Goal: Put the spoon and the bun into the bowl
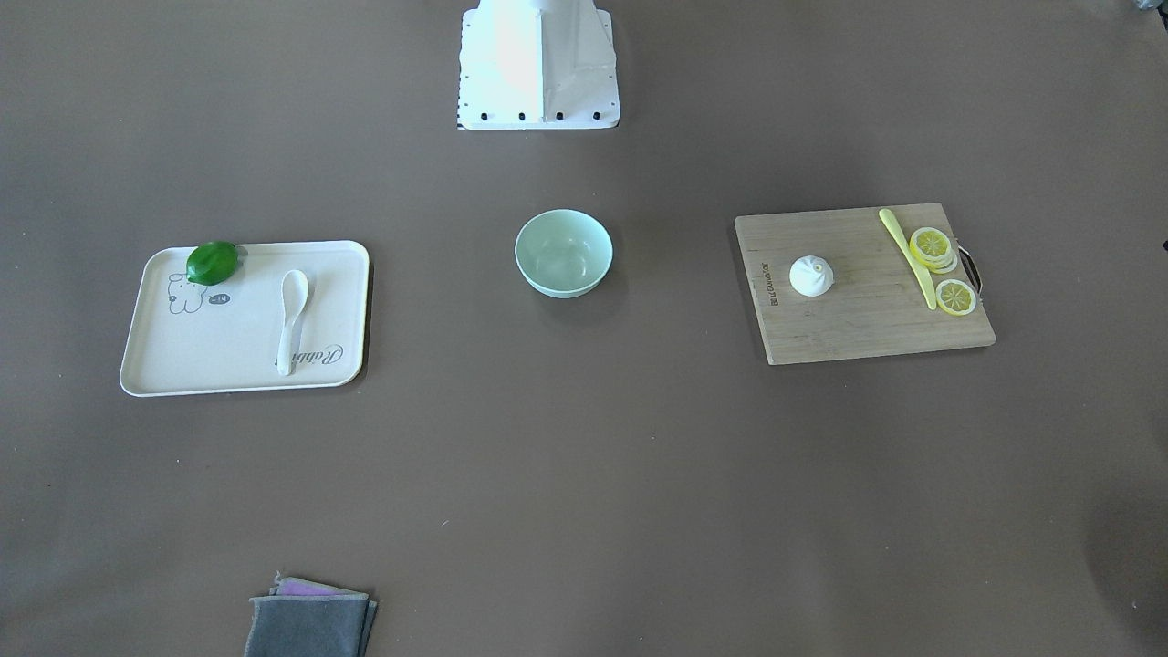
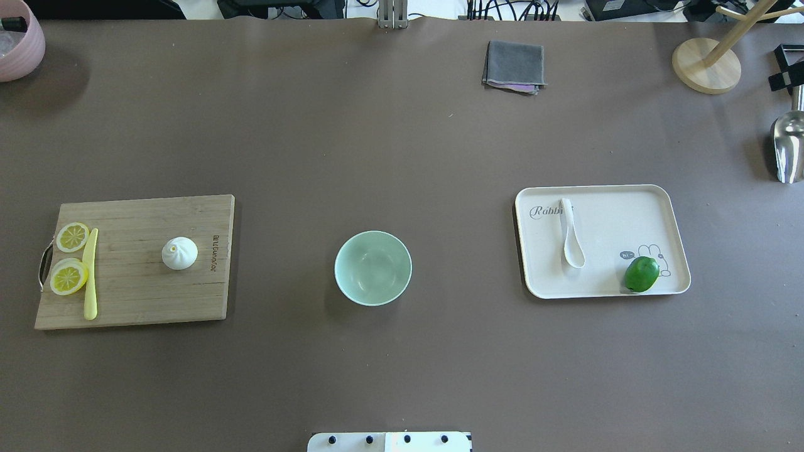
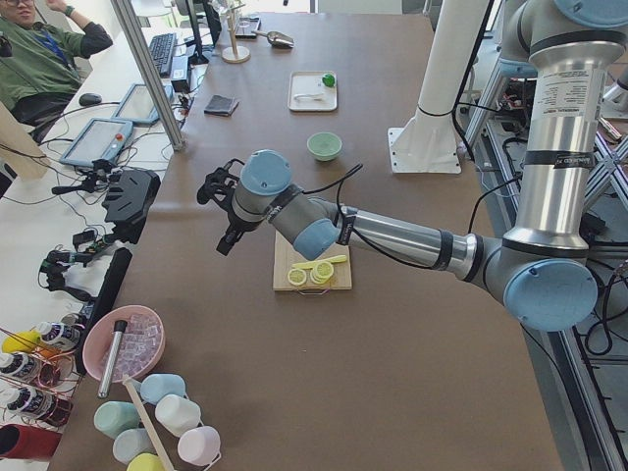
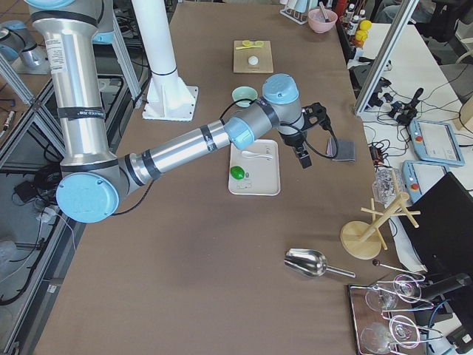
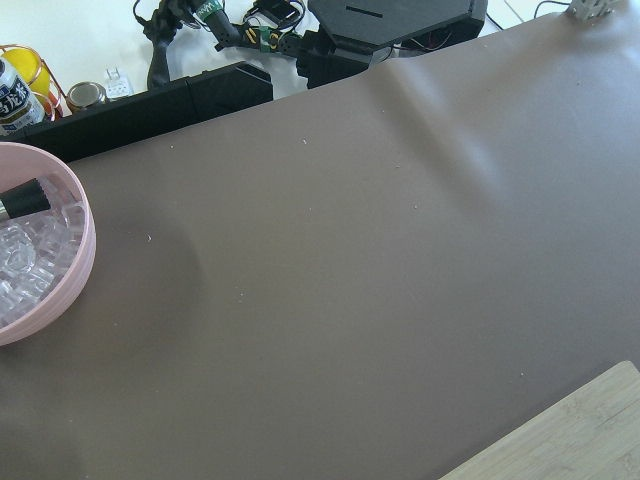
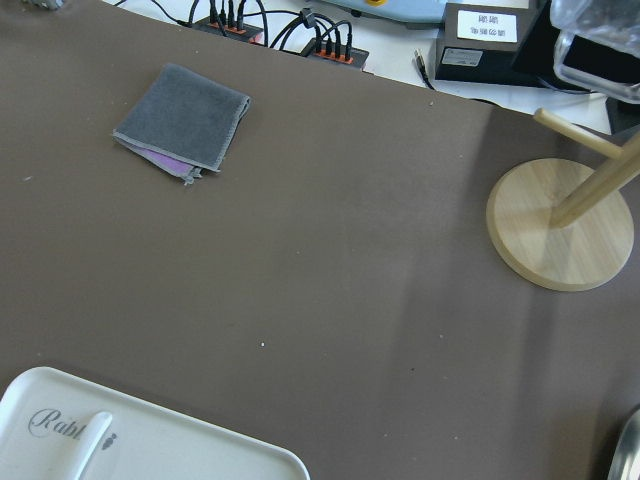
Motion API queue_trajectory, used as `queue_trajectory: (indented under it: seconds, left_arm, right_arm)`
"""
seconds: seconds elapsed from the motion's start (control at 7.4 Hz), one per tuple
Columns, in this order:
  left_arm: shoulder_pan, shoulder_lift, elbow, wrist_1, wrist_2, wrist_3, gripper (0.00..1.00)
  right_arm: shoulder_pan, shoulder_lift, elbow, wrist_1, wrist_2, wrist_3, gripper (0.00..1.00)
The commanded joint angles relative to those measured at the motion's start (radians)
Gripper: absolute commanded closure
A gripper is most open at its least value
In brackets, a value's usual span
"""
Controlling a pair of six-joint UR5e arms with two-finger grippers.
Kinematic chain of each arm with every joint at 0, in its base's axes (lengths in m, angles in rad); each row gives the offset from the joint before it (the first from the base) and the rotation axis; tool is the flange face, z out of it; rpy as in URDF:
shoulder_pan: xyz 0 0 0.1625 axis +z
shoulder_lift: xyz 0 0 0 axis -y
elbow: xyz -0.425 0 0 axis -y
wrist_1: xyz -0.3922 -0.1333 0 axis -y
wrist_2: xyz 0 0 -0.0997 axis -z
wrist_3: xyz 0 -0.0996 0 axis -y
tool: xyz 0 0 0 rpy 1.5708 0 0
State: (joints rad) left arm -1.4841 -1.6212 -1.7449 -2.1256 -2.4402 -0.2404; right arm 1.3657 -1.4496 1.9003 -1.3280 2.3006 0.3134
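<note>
The white spoon [image 2: 570,235] lies on the cream tray [image 2: 653,207], handle towards the far edge; it also shows in the front view [image 1: 292,315]. The white bun [image 2: 179,253] sits on the wooden cutting board [image 2: 138,295]. The mint-green bowl [image 2: 373,268] stands empty in the table's middle, between board and tray. My left gripper [image 3: 221,216] hangs high over the table beyond the board; my right gripper [image 4: 310,140] hangs high beyond the tray. Both show only in the side views, and both are open.
Lemon slices [image 2: 70,257] and a yellow knife [image 2: 91,276] lie on the board's left part. A green lime [image 2: 641,274] sits on the tray. A folded grey cloth [image 2: 514,65], a wooden stand [image 2: 706,64], a metal scoop [image 2: 788,145] and a pink ice bowl [image 2: 19,47] stand along the far side.
</note>
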Motion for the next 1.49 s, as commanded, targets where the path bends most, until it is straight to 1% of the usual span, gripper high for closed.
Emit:
queue_trajectory:
  seconds: [0.0,0.14,0.27,0.41,0.54,0.68,0.81,1.08,1.22,1.35]
  left_arm:
    - [0.071,-0.005,-0.004,-0.037,0.000,-0.112,0.00]
    - [0.120,-0.005,-0.002,-0.101,0.003,-0.255,0.00]
    - [0.183,-0.005,-0.001,-0.193,0.006,-0.427,0.00]
    - [0.244,0.000,-0.002,-0.276,0.057,-0.588,0.00]
    - [0.352,-0.002,-0.005,-0.316,0.167,-0.685,0.00]
    - [0.457,-0.003,-0.019,-0.317,0.299,-0.721,0.00]
    - [0.532,-0.003,-0.021,-0.317,0.382,-0.721,0.01]
    - [0.673,0.001,-0.021,-0.313,0.539,-0.726,0.01]
    - [0.714,0.000,-0.022,-0.312,0.581,-0.731,0.00]
    - [0.729,0.004,-0.019,-0.312,0.589,-0.729,0.00]
  right_arm:
    - [-0.129,0.049,0.008,0.003,-0.068,0.224,0.00]
    - [-0.210,0.079,0.013,0.003,-0.139,0.333,0.00]
    - [-0.267,0.101,0.014,0.003,-0.195,0.420,0.00]
    - [-0.314,0.107,0.025,0.001,-0.216,0.456,0.00]
    - [-0.359,0.098,0.026,0.001,-0.260,0.505,0.00]
    - [-0.417,0.097,0.028,0.001,-0.315,0.585,0.01]
    - [-0.465,0.098,0.028,0.001,-0.363,0.652,0.01]
    - [-0.491,0.083,0.036,-0.002,-0.383,0.656,0.01]
    - [-0.493,0.081,0.042,-0.002,-0.386,0.656,0.00]
    - [-0.496,0.083,0.043,-0.002,-0.386,0.656,0.00]
